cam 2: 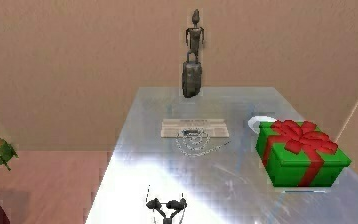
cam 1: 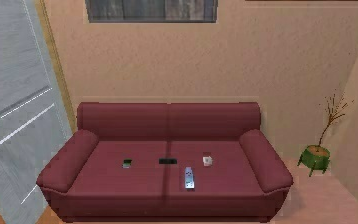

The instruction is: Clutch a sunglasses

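Near the front edge of a pale grey table (cam 2: 137, 150) in the arm side view is my own open gripper, a small dark thing (cam 2: 165, 208) with two rounded lobes and thin stems. In the forward view several small things lie on the seat of a dark red sofa (cam 1: 107, 125). They are a flat black thing (cam 1: 167, 160), a small dark blob (cam 1: 128, 163), a white cup-like thing (cam 1: 207, 159) and a grey remote (cam 1: 188, 178).
On the table stand a dark figure statue (cam 2: 193, 60), a paper (cam 2: 195, 128), a wire tangle (cam 2: 197, 146), a white dish (cam 2: 261, 123) and a green gift box (cam 2: 300, 152) with a red bow. A potted twig plant (cam 1: 318, 150) stands right of the sofa, a pale door (cam 1: 17, 110) to its left.
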Available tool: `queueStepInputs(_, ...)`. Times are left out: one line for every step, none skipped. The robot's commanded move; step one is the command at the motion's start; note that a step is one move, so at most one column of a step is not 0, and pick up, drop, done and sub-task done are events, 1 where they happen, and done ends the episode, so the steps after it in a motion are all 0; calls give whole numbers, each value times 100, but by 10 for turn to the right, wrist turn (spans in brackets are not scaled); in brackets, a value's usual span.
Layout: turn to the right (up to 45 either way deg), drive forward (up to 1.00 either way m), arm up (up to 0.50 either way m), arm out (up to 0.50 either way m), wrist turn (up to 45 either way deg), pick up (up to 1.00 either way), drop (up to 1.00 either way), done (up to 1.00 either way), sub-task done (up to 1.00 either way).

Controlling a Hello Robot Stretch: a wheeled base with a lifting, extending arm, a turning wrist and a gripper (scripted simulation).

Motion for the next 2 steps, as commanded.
queueStepInputs(0, 0, 10, 0, 0, 0, 0, 0, 0)
queueStepInputs(0, 0, 0, 0, 0, 0, 0, 100, 0)
